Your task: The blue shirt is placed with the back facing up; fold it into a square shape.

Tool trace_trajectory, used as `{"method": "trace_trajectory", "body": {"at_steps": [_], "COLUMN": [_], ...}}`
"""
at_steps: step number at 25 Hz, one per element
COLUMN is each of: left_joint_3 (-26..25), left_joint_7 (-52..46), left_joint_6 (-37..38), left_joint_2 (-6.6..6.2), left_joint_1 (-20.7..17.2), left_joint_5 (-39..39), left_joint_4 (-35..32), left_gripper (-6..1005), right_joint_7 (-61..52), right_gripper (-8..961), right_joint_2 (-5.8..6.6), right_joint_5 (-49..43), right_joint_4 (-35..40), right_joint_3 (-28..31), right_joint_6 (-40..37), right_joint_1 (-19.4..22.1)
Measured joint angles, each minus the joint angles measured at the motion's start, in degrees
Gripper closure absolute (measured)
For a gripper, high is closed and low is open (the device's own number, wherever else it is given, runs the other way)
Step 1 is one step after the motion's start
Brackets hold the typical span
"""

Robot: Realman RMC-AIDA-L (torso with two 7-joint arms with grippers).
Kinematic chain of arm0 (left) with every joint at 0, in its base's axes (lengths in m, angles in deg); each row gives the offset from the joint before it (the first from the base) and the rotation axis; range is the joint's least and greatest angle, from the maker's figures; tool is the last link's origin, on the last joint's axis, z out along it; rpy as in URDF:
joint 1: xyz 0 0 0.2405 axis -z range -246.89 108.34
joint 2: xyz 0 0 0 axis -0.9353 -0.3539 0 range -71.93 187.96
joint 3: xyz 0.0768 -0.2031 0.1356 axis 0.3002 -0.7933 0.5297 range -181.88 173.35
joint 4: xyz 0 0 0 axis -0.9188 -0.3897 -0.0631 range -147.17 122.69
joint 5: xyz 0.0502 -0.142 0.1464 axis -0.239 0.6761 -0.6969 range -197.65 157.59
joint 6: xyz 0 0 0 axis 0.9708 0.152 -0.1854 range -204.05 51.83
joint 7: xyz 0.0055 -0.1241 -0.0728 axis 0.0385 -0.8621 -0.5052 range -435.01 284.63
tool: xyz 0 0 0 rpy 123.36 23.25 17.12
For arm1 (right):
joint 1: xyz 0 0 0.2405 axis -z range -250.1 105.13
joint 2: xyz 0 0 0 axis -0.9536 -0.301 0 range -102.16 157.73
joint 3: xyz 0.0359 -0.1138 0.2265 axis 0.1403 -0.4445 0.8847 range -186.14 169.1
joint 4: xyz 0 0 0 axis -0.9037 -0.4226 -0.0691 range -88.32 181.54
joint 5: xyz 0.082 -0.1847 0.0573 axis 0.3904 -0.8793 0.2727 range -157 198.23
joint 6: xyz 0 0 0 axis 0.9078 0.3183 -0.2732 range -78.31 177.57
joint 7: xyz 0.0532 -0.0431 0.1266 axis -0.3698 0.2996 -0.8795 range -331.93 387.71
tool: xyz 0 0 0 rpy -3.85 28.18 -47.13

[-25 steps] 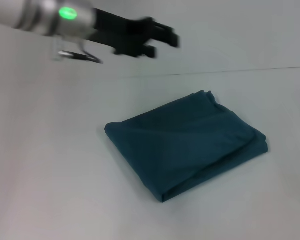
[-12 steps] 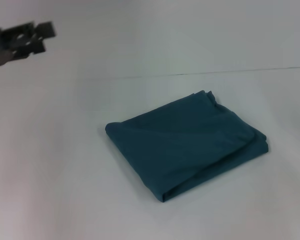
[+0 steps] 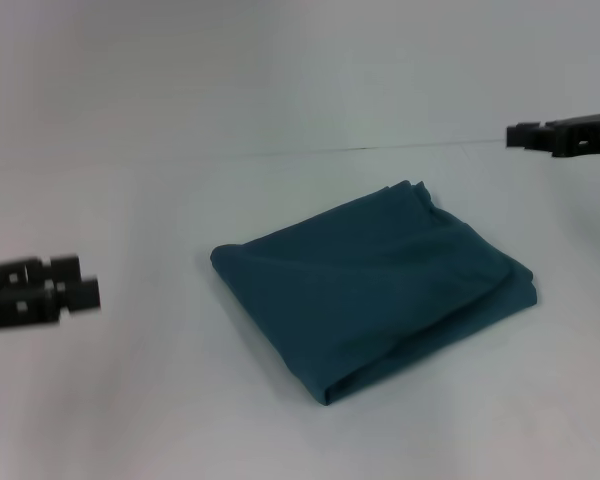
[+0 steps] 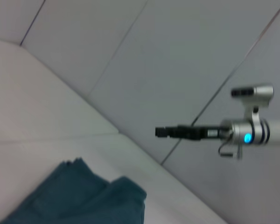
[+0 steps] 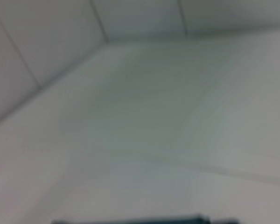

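Lying folded near-square at worktop [image 3: 130, 420] centre, blue shirt [image 3: 375, 290] looks finished; left gripper [image 3: 65, 293] at 9 o'clock, right gripper [image 3: 540, 135] at 2 o'clock, both clear; left jaws open, right jaws nearly closed.

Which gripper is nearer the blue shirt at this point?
Right, slightly, as a judgement. The left gripper sits off the blue shirt's left corner, apart from it; the right gripper hangs beyond its far right side, slightly nearer.

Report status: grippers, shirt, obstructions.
Left gripper off to the shirt's left, right gripper far right, neither touching cloth. Blue shirt folded, roughly square, on the table. Nothing in the way.
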Motion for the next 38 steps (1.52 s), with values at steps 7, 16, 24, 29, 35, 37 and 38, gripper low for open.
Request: {"method": "trace_trajectory", "body": {"at_steps": [7,16,24,29,35,37,38], "left_joint_3": [1.5,4.9,8.3,8.4,8.3,8.3,8.3], "left_joint_7": [3.7,4.7,4.8,4.8,4.8,4.8,4.8], "left_joint_6": [-0.5,-2.3,-4.7,-4.9,-5.4,-5.4,-5.4], "left_joint_2": [1.61,1.97,2.49,2.49,2.49,2.49,2.49], "left_joint_1": [-2.4,-2.0,-1.8,-1.5,-1.6,-1.6,-1.6], "left_joint_5": [-1.4,-2.8,-2.9,-3.0,-3.0,-3.0,-3.0], "left_joint_4": [1.8,3.9,4.0,4.6,4.6,4.6,4.6], "left_gripper": [54,53,52,53,53,53,53], "right_joint_7": [-14.3,-17.9,-16.6,-15.9,-15.2,-14.7,-14.6], "right_gripper": [712,354,49,72,198,236,256], "right_joint_2": [-1.27,-2.31,-3.02,-3.02,-2.76,-2.75,-2.76], "right_joint_5": [-23.9,-26.7,-24.2,-23.4,-23.2,-23.0,-23.0], "right_joint_4": [1.5,-4.9,-11.8,-14.4,-16.5,-16.7,-16.8], "right_joint_3": [0.7,0.3,0.0,0.0,-0.1,-0.1,-0.1], "right_joint_6": [-8.8,-2.9,4.0,5.6,7.1,7.2,7.2], "right_joint_1": [-9.1,-9.8,-10.3,-11.2,-11.7,-11.7,-11.7]}}
